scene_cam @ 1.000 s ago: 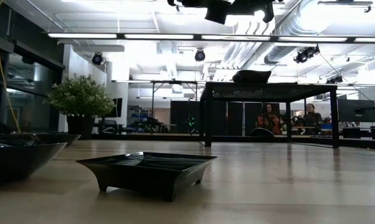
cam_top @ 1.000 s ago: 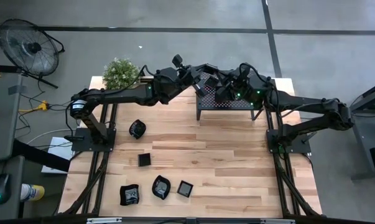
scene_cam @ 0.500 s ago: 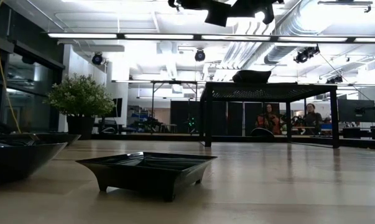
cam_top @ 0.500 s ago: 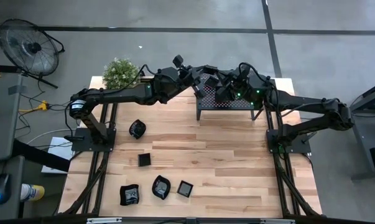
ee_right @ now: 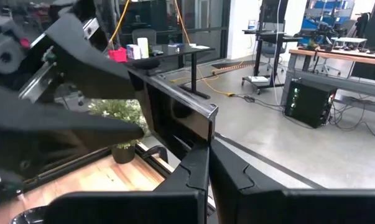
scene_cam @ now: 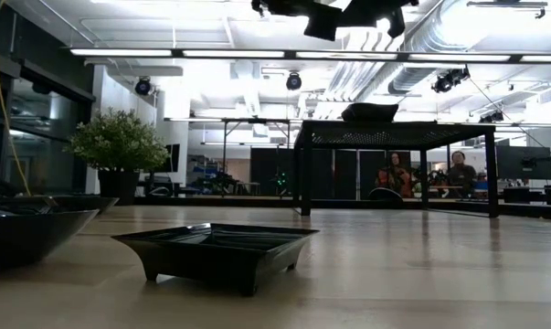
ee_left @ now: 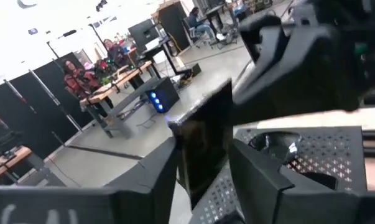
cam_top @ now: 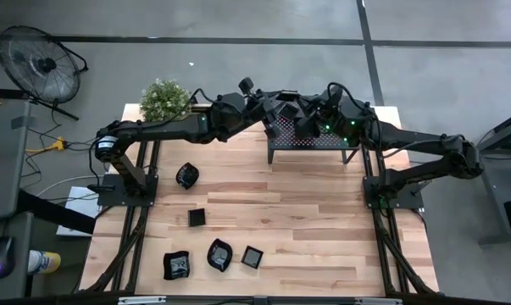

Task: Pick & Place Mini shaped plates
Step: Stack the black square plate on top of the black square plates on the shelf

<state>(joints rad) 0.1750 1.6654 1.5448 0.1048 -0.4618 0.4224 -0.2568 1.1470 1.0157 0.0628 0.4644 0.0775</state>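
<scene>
No text, label, brand, number or sign can be read on anything in these views.

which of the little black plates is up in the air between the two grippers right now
The square plate above the rack, pinched on edge by the right gripper, left gripper opening around it. The other plates lie on the table and the rack.
</scene>
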